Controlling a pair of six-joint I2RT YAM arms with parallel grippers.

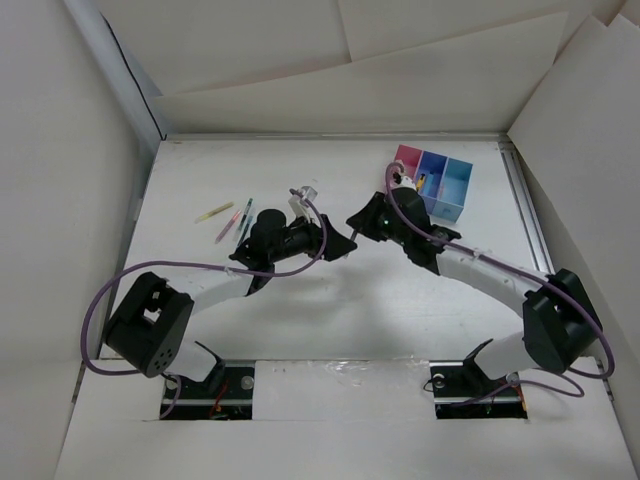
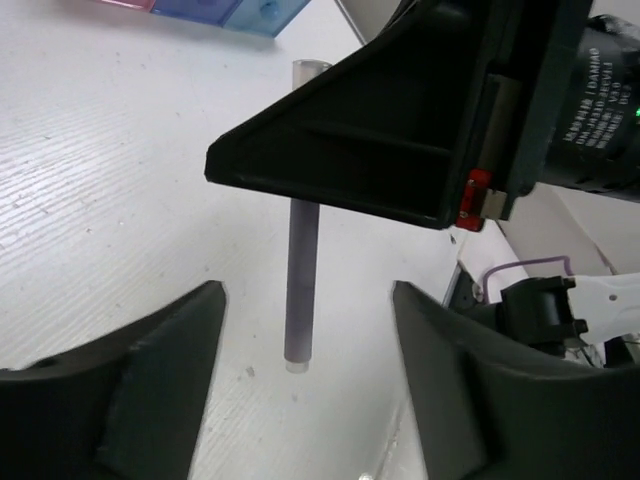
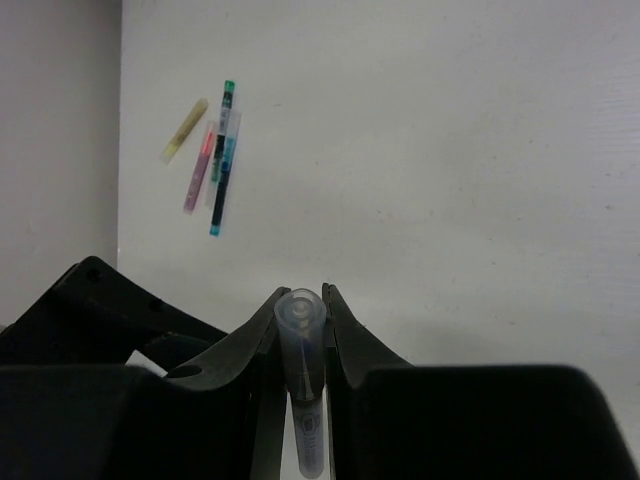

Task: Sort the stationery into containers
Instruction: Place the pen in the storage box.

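The right claw point(image 3: 303, 292) is narrow and pinches a translucent greyish pen point(image 3: 304, 385) between its two fingers; the capped end of the pen stands out a little past the fingertips. The left claw point(image 2: 307, 300) faces it from the opposite side and stands wide. In the left wrist view the same pen passes through the gap between its fingers, which do not touch it, and the black body of the right claw hangs over the pen's far part. Whether the pen's near tip touches the white surface point(image 1: 380, 300) cannot be told. Ahead of the right claw and off to its left, well apart from it, a few loose pens point(image 3: 215, 165) lie close together on the surface: one yellow, one pink, one green with dark, one light blue. Behind the right claw, near its wrist, stand the containers point(image 1: 455, 185), a joined row of pink, dark blue and light blue; something small and yellow lies in the dark blue one.
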